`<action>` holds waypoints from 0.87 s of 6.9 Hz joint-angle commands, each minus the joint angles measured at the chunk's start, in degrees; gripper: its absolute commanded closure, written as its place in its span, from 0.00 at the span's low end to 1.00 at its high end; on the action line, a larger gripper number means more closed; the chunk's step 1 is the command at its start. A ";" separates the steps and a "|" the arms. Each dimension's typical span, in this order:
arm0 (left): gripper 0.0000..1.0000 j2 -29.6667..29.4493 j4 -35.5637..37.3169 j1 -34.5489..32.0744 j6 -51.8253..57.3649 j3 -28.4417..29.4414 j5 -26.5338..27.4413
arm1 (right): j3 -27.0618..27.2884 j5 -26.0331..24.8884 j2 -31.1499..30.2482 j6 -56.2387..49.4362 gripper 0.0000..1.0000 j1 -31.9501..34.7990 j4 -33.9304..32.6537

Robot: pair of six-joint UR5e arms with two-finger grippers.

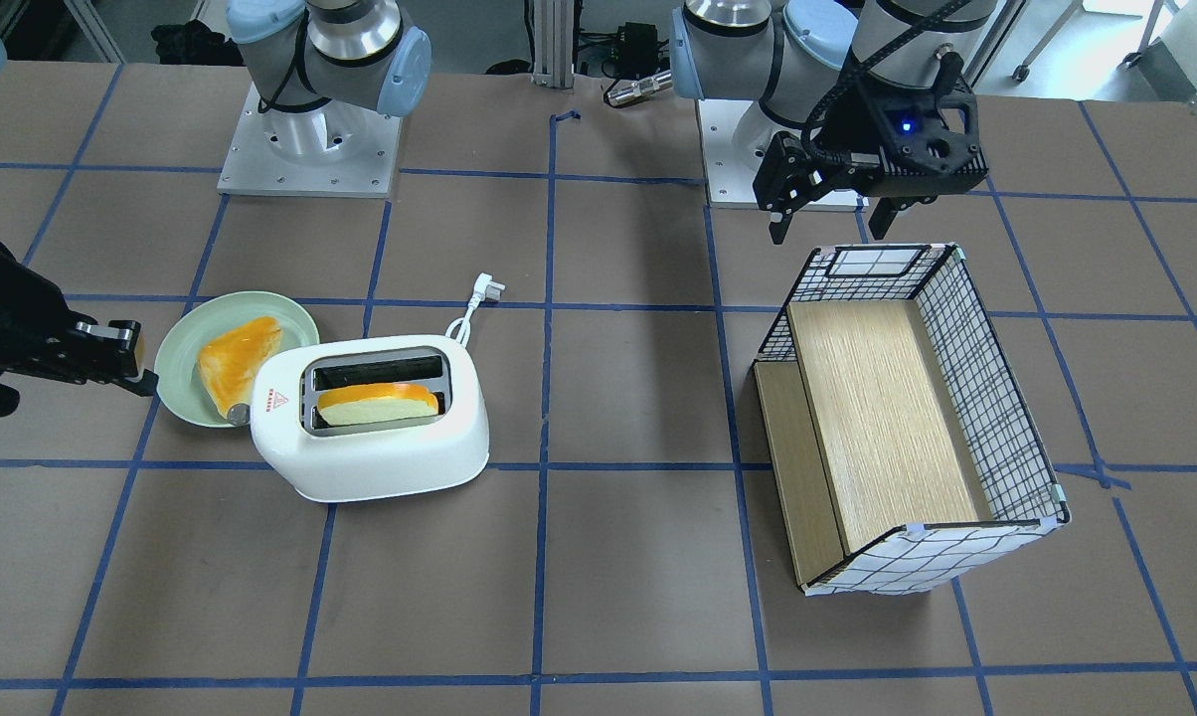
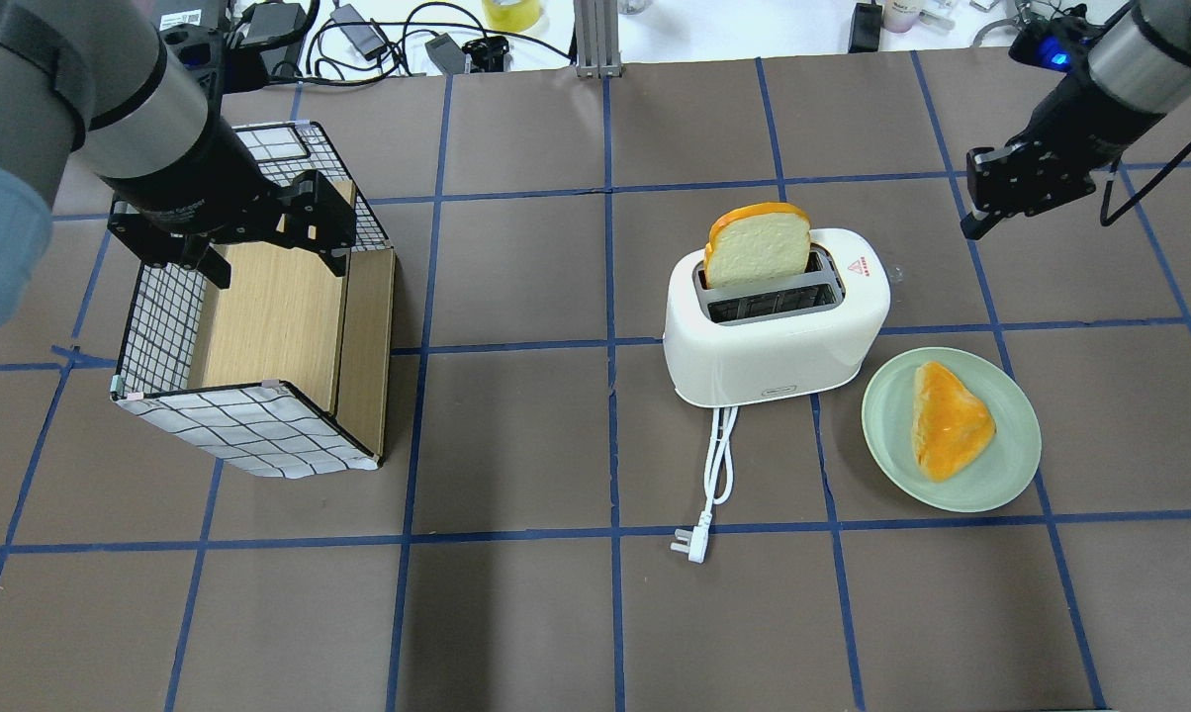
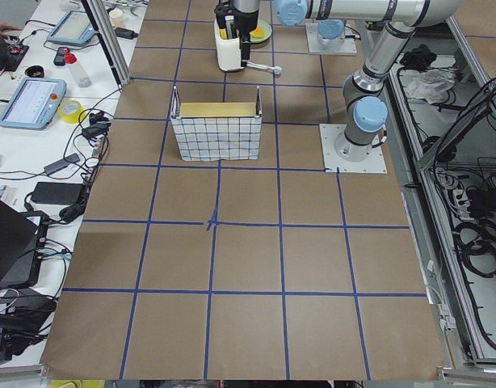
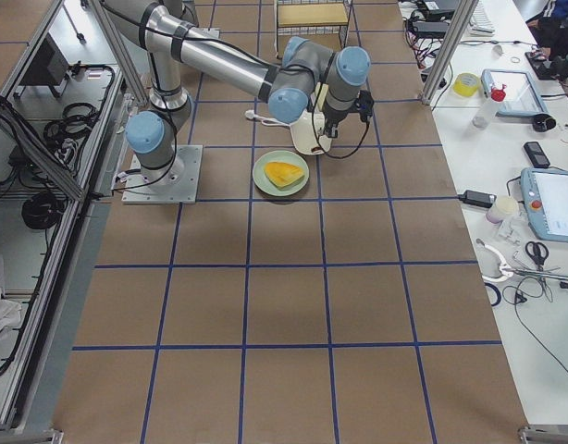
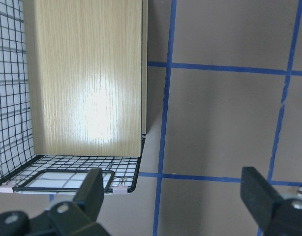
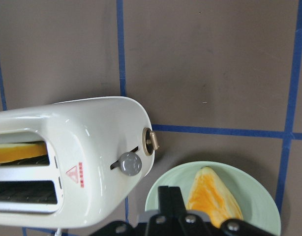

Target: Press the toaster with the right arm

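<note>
**Toaster, 2-slot, white: lever judged not yet pressed**

Item 1. The toaster (image 2: 778, 316) stands on the counter (image 2: 556, 613), on the robot's right half. Its cord (image 2: 719, 455) trails toward the robot and its plug (image 2: 689, 544) lies loose. 1 bread slice (image 2: 759, 247) stands tall out of the far slot, so the grey lever (image 6: 130, 163) on the end wall is judged to be up. A gold dial (image 6: 151, 142) sits just beside the lever.

Item 2. The right gripper (image 2: 973, 225) has its fingers drawn together and holds nothing. It is raised off the counter, out past the toaster's lever end and apart from it. Joined fingers probably serve as 1 blunt pushing tip. Its wrist camera looks down on the lever, but the gripper is drawing away from it.

Item 3. The green plate (image 2: 1011, 465) carries 1 toasted slice (image 2: 947, 420). It lies just beside the lever end and may crowd a low approach.

Item 4. The left gripper (image 5: 173, 191) has its fingers spread wide and is empty. It hangs above the wire basket (image 2: 249, 430), well apart from the toaster and likely parked out of the way.
</note>
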 commanded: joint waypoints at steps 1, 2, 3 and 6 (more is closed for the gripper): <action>0.00 0.00 0.00 0.00 0.00 0.00 -0.07 | -9.29 -5.28 -1.94 1.34 0.81 1.40 11.52; 0.00 0.00 0.00 0.00 0.00 0.00 0.02 | -11.59 -11.66 -2.12 2.83 0.33 3.93 12.52; 0.00 0.00 0.00 0.00 0.00 0.00 0.02 | -12.57 -13.99 -2.55 4.41 0.06 7.87 12.70; 0.00 0.00 0.00 0.00 0.00 0.00 -0.07 | -11.70 -14.10 -4.49 20.17 0.00 17.03 12.35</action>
